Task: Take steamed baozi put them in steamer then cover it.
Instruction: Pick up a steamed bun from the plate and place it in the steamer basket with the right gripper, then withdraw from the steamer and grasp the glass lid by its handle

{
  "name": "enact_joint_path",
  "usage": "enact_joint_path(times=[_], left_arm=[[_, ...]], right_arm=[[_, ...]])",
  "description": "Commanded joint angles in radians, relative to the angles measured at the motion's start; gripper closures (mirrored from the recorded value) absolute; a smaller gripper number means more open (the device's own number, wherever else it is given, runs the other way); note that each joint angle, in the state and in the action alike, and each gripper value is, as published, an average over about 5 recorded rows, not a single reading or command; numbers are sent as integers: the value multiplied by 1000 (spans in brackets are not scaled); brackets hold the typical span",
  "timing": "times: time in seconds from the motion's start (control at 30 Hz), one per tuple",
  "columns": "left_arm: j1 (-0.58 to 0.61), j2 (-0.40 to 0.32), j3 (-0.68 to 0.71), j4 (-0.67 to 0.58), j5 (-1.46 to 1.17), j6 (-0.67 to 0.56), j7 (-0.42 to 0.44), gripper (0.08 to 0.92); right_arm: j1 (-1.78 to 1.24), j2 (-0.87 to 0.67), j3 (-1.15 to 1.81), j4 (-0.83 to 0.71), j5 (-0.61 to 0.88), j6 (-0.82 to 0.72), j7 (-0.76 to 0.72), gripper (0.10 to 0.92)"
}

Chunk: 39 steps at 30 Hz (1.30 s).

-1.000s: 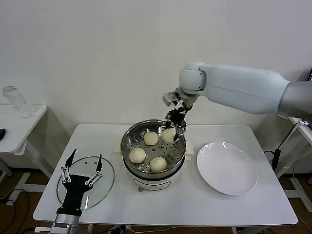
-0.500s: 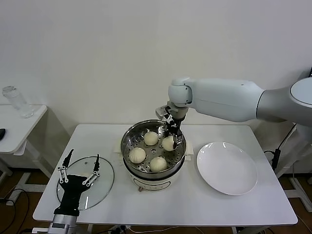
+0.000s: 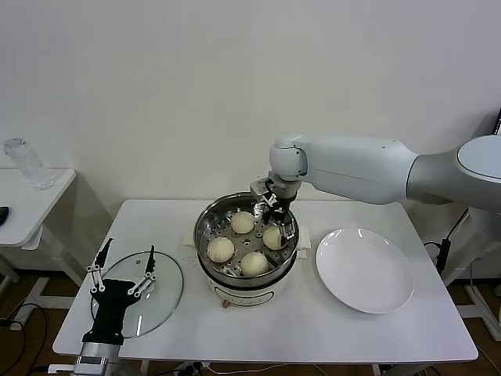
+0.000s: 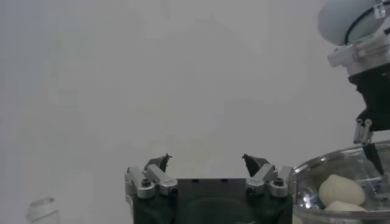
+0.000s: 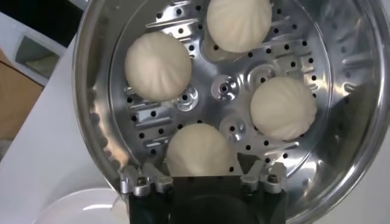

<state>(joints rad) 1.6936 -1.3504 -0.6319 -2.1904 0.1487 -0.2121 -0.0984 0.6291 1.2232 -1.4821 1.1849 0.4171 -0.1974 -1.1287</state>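
Right gripper (image 3: 279, 222) hangs spread apart over the fourth baozi (image 3: 273, 236) inside the steamer (image 3: 205, 235), while the left gripper (image 3: 123, 263) waits, fingers apart, above the cover (image 3: 168, 294).

A white rectangular desk (image 3: 329, 337) stands against a pale wall and carries three things in a row. Near its left end lies the cover (image 3: 160, 291), a clear glass lid flat on the surface. At the middle stands the steamer (image 3: 210, 235), its cream base resting on the desk toward the back edge. To the right, just beside the steamer but apart from it, lies a flat white plate (image 3: 365, 269). A smaller white side table (image 3: 23, 205) stands apart at the far left.
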Motion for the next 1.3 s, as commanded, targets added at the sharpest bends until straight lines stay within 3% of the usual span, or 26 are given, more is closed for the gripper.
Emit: enact_joint_path(times=[0.03, 0.2, 0.4, 0.57, 0.87, 1.3], left_arm=[[-6, 1, -8, 10, 66, -1, -20, 177], [-18, 3, -14, 38, 168, -6, -50, 177], [-32, 5, -23, 75, 335, -21, -98, 177], [-46, 1, -34, 98, 409, -43, -117, 177], [-60, 18, -59, 161, 537, -33, -149, 177], [-32, 65, -162, 330, 973, -39, -190, 177]], right_arm=[[-37, -116, 183, 71, 36, 24, 58, 203], [-67, -267, 316, 160, 164, 129, 311, 203], [-258, -444, 443, 255, 216, 380, 1004, 203], [-610, -516, 820, 334, 192, 442, 1296, 203], [-1295, -403, 1545, 351, 40, 561, 1389, 203], [-1738, -182, 1942, 391, -7, 637, 1322, 203]])
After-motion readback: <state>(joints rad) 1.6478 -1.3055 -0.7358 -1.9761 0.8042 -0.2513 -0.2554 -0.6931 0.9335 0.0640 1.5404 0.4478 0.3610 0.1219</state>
